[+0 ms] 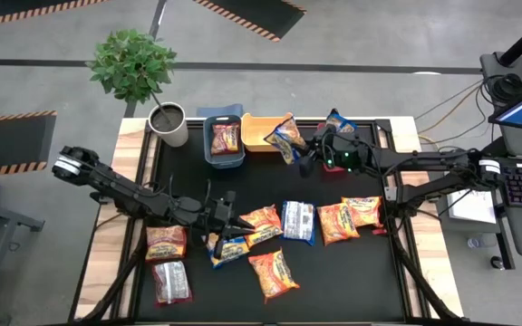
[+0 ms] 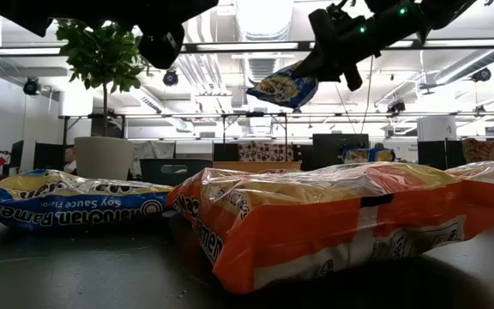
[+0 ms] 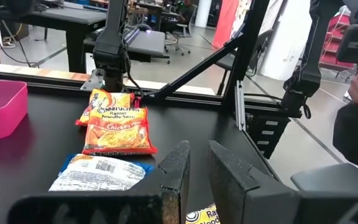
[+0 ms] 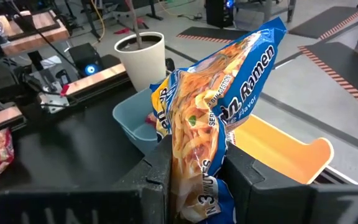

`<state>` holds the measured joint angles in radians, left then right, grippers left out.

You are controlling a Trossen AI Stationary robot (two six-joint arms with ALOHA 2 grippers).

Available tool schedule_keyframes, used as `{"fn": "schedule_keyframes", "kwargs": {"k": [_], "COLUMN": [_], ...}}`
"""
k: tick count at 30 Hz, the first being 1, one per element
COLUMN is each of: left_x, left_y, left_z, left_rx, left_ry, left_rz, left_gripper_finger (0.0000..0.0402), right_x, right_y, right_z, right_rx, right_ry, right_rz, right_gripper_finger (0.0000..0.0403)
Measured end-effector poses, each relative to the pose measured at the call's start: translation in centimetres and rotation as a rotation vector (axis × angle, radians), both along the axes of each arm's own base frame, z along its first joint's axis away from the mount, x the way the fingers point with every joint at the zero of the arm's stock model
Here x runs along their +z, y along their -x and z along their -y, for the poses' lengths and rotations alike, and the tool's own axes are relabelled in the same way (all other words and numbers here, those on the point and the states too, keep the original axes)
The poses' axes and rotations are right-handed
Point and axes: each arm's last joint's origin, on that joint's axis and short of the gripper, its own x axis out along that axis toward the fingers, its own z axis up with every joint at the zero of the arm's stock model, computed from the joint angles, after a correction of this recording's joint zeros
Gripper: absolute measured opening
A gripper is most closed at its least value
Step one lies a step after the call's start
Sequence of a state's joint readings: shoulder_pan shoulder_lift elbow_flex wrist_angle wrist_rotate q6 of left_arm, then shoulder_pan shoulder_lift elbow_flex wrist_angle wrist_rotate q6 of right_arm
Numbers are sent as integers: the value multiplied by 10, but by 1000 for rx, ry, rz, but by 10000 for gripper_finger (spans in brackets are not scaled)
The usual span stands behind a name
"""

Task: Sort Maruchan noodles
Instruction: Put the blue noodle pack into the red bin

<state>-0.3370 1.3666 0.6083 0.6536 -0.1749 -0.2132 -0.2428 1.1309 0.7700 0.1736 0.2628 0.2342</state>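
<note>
Black table (image 1: pixel 333 290) fills centre frame, high view. Blue bin (image 1: pixel 225 154) and yellow bin (image 1: pixel 256 132) sit upper centre. Right gripper (image 1: pixel 303 154), upper centre-right, is clamped on a blue noodle packet (image 1: pixel 286 140) lifted beside the yellow bin. Left gripper (image 1: pixel 239 222), lower centre-left, fingers nearly together with nothing between, hangs over loose noodle packets (image 1: pixel 272 273) scattered across the lower table.

Blue-and-yellow packet (image 4: pixel 211 118), orange packet (image 3: pixel 118 129), blue bin (image 1: pixel 226 154), yellow bin (image 1: pixel 254 132).
</note>
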Motion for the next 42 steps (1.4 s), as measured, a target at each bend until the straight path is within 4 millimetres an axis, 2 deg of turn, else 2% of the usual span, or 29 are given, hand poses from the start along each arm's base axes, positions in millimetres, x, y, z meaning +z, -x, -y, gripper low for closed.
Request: {"fn": "schedule_keyframes", "kwargs": {"k": [26,32,37,42], "left_x": [0,0,0,1], "left_y": [0,0,0,0], "left_z": [0,0,0,0], "left_rx": [0,-2,-5,-10], "left_ry": [-12,-27,-66,-123], "left_rz": [4,7,13,23], "left_gripper_finger": [39,39,39,39], "right_x": [0,14,28,34], "right_y": [1,10,23,38], "right_z": [0,3,3,3], "right_rx": [1,-16,-32,-62], "right_ry": [8,12,-5,-46], "right_rz": [-6,6,-51,-67], "right_gripper_finger": [73,72,71,71]}}
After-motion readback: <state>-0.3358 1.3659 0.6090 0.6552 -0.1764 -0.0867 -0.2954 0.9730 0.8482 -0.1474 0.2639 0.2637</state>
